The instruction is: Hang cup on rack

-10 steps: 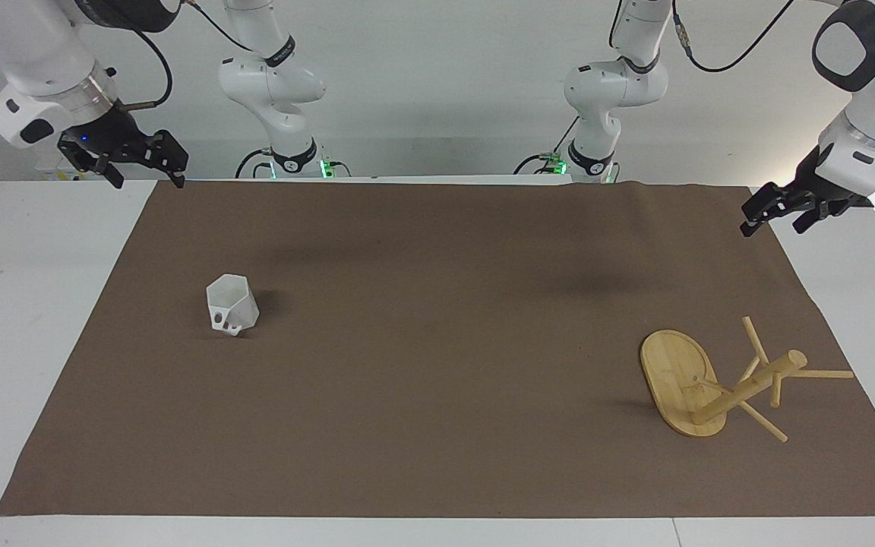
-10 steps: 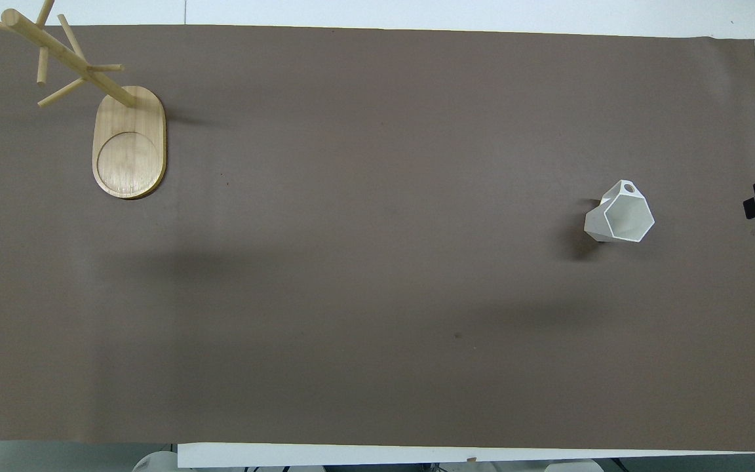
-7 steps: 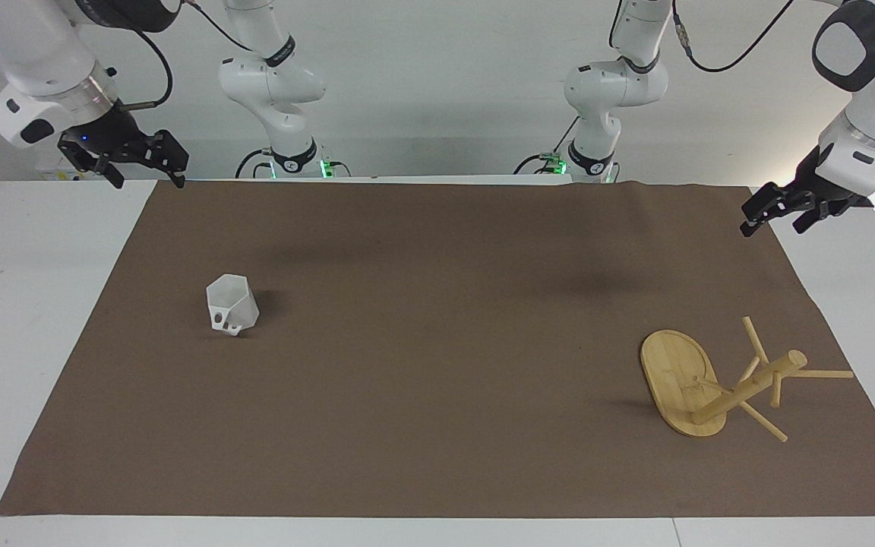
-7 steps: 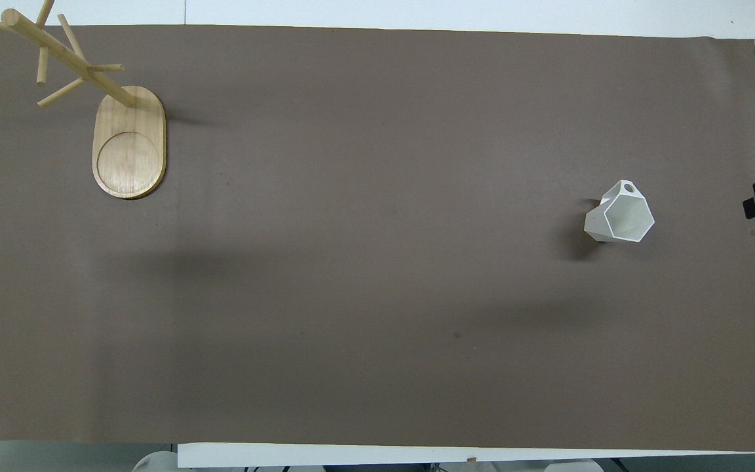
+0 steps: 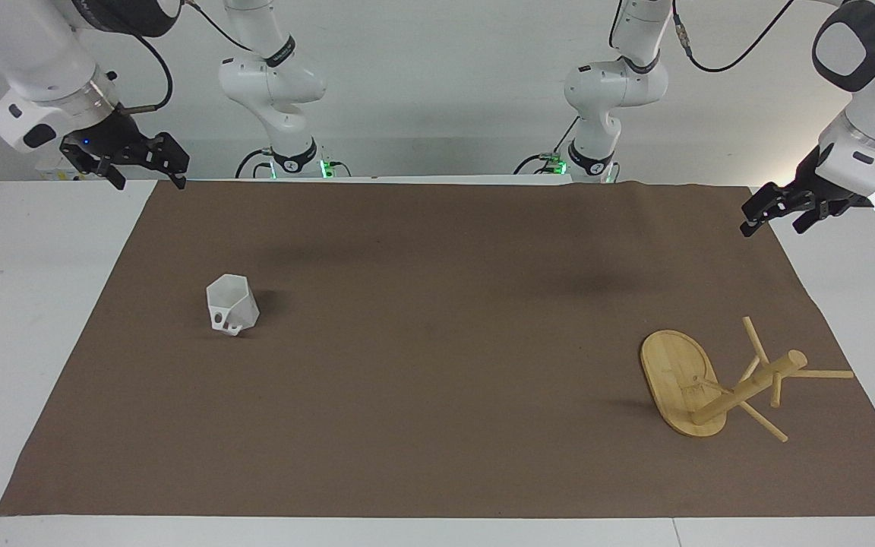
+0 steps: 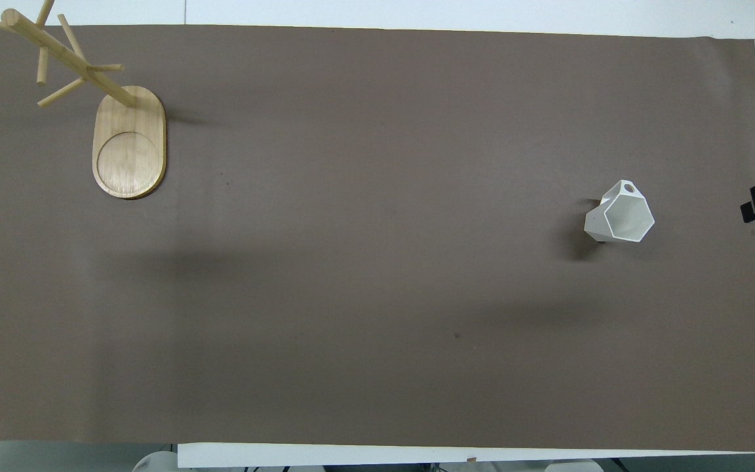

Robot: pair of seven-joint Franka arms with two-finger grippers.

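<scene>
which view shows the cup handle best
The facing view: the cup turns its blocky handle toward that camera, so the holes in its face show. The overhead view looks down into the open mouth and shows only the handle's top, with one hole.

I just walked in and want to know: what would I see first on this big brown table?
First the bamboo rack, standing on the brown mat toward the left arm's end, its pegs bare. Next the little white cup, sitting by itself toward the right arm's end, nearer the robots than the rack. The right gripper and left gripper hang up high over the mat's side edges, holding nothing.
</scene>
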